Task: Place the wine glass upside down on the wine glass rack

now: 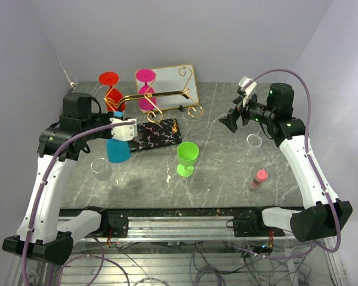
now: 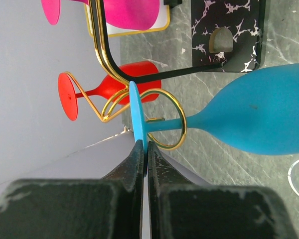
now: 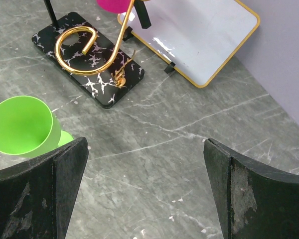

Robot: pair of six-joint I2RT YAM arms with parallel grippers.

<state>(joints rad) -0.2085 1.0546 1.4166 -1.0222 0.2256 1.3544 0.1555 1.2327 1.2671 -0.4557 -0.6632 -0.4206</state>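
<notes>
My left gripper (image 1: 120, 122) (image 2: 143, 144) is shut on the edge of the round foot of a blue wine glass (image 1: 117, 149) (image 2: 259, 117), which hangs bowl down. Its stem lines up with the curled gold scroll end (image 2: 165, 122) at the left of the wine glass rack (image 1: 158, 98). I cannot tell if it touches the wire. A red glass (image 1: 110, 89) (image 2: 109, 89) and a pink glass (image 1: 146, 89) (image 2: 129, 12) hang upside down on the rack. The rack's black marbled base (image 1: 158, 134) (image 3: 89, 64) lies below. My right gripper (image 1: 231, 122) (image 3: 145, 149) is open and empty above the table.
A green glass (image 1: 187, 158) (image 3: 22, 124) stands upright in front of the base. Clear glasses stand at the left (image 1: 101, 170) and right (image 1: 254, 141). A small pink bottle (image 1: 258, 179) stands at the front right. A gold-rimmed white tray (image 1: 176, 80) (image 3: 199, 40) leans behind the rack.
</notes>
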